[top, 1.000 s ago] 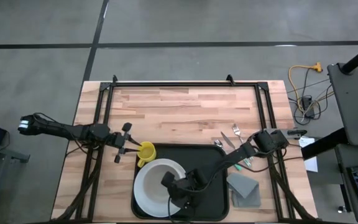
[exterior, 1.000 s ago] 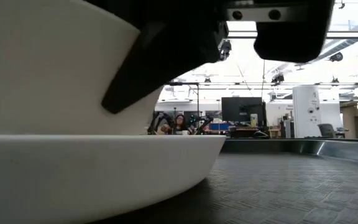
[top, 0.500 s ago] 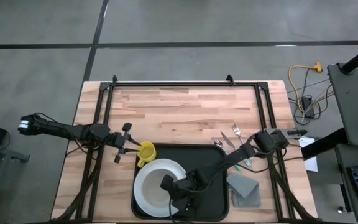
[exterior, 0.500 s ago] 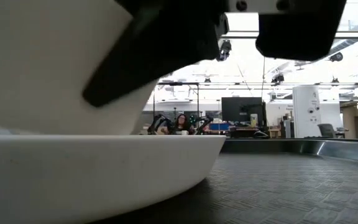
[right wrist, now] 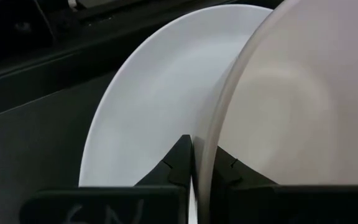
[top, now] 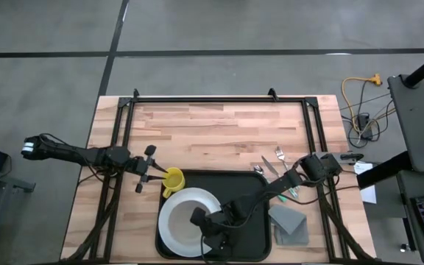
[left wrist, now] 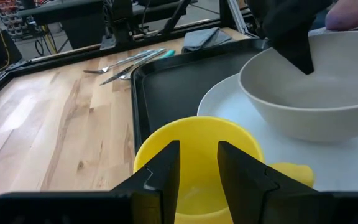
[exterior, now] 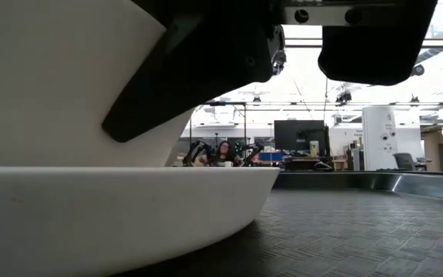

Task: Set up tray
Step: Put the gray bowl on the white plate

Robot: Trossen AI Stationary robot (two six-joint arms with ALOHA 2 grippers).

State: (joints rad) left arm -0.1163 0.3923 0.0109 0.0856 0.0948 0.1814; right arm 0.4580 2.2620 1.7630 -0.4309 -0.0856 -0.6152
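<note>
The right gripper (top: 206, 227) has shifted the bowl (left wrist: 319, 87) slightly over the plate (top: 175, 213).

Bright, even overhead light; soft shadows; near bowl (exterior: 68, 115) blurred in low view.

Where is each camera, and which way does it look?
High: above, looking down on the table, both arms, tray.
Low: at tray level, behind the plate; right gripper above.
Left wrist: left gripper around the yellow mug rim.
Right wrist: right gripper pinching the bowl rim.
Shared: both wrist views show plate and bowl.
</note>
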